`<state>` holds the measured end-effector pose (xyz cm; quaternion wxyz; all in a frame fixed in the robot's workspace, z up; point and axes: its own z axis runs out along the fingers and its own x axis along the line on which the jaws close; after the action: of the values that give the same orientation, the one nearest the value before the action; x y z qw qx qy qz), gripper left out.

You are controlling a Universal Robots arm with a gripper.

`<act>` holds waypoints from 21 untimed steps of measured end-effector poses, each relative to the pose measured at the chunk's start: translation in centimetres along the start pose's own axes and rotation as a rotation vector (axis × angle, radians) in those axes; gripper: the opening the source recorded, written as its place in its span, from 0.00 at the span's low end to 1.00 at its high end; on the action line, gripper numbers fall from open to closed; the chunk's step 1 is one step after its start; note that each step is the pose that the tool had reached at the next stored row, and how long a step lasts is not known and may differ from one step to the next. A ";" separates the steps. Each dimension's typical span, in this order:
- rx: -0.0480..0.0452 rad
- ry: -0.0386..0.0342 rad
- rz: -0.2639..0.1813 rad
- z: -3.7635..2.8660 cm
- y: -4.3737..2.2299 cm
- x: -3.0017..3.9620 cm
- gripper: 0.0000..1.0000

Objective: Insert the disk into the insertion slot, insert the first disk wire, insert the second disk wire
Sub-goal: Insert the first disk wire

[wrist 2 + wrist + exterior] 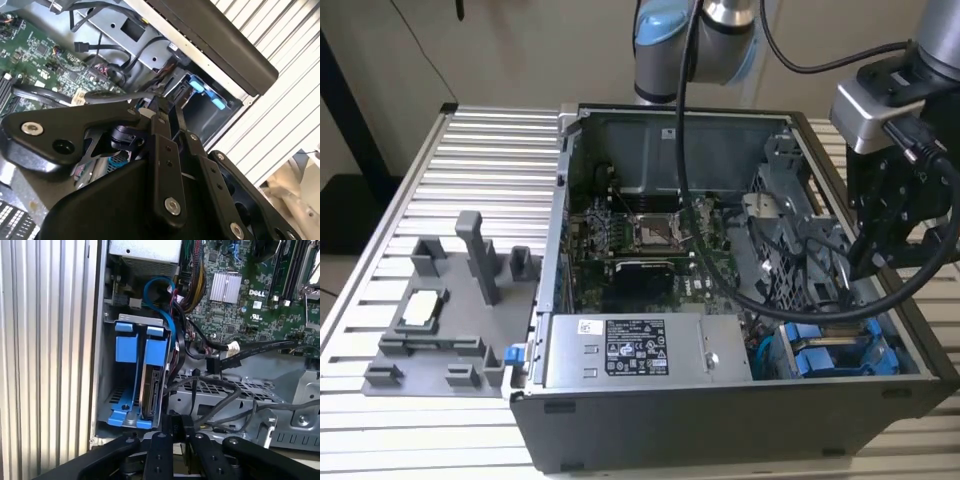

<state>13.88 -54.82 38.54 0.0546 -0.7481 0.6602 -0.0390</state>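
Note:
The disk (150, 390) sits edge-on in its blue carrier inside the insertion slot (125, 416), the metal bay with blue rails at the case's corner (830, 352). My gripper (178, 416) hovers just beside that bay, over the perforated cage. Its fingers stand close together, and a dark disk wire (192, 390) runs down between them. In the second wrist view the gripper (162, 102) points at the bay's blue tabs (205, 92), with a grey cable (100, 95) reaching its tips. In the exterior view the gripper (870, 265) hangs at the case's right side.
A black cable with a white plug (232, 350) and a blue cable (160, 290) lie loose by the bay. The power-supply box (635, 350) fills the case's front, with the motherboard (640, 250) behind it. A grey fixture (450, 320) stands on the slatted table at the exterior view's left.

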 end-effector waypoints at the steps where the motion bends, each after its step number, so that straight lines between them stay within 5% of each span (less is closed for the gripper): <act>1: -0.0140 -0.0015 0.000 0.05 -0.27 0.04 0.19; 7: -0.0994 -0.0119 0.003 0.31 -1.81 0.24 0.19; 9: -0.1201 -0.0145 0.004 0.38 -2.17 0.28 0.19; 21: -0.1636 -0.0195 0.011 0.87 -2.98 0.50 0.19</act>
<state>17.00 -54.92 38.07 -0.0001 -0.7468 0.6646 0.0227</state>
